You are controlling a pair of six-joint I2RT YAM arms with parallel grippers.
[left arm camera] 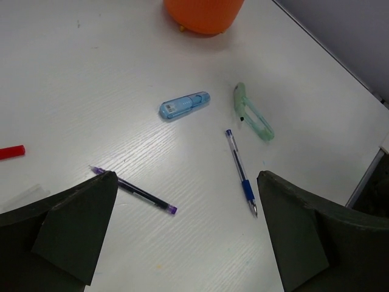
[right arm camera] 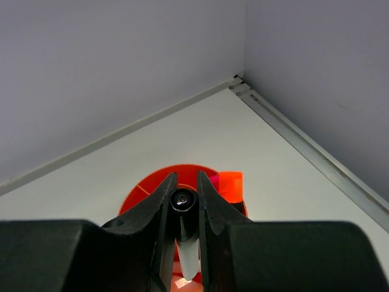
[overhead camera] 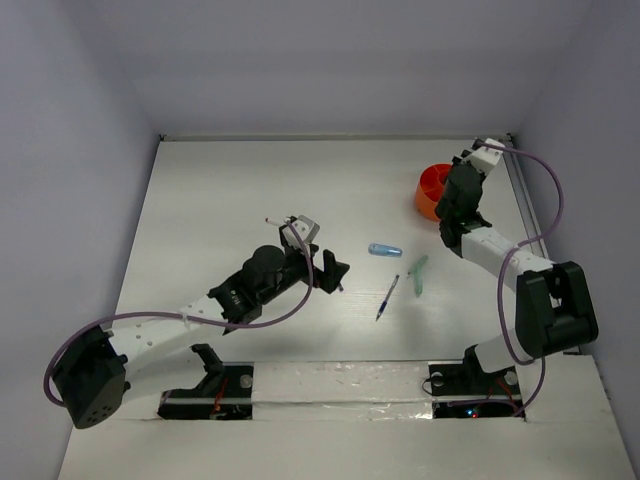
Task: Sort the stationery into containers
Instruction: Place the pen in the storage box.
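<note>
hovering above the orange cup (overhead camera: 428, 186), the right gripper (overhead camera: 458, 196) is clenched on a slim pen (right arm camera: 183, 201). in the right wrist view its 2 fingers (right arm camera: 163, 201) press on either side of the pen's dark round end, and the pale barrel points down into the cup (right arm camera: 143, 190). a bright orange and pink piece (right arm camera: 230, 185) already stands inside the cup, just beside the right-hand finger. the cup sits in the far right corner of the table (overhead camera: 220, 200), near the side rail.

the left gripper (overhead camera: 318, 252) hangs over the middle of the table with its jaws spread wide and nothing between them. in the left wrist view the 2 dark fingers (left arm camera: 73, 225) frame the loose stationery. a dark purple pen (left arm camera: 143, 195) lies just beside the left-hand finger, a part between its ends hidden behind it. a blue pen (left arm camera: 241, 171) lies near the right-hand finger, its tip toward the camera. beyond them rest a light-blue piece (left arm camera: 185, 105) and a pale green piece (left arm camera: 253, 113), apart from each other, with the cup (left arm camera: 203, 13) farther on.

from above, the light-blue piece (overhead camera: 384, 250), the green piece (overhead camera: 418, 275) and the blue pen (overhead camera: 387, 297) lie between the 2 arms. a white marker (overhead camera: 275, 221) with a red tip (left arm camera: 11, 151) lies on the far left side of the left gripper.
</note>
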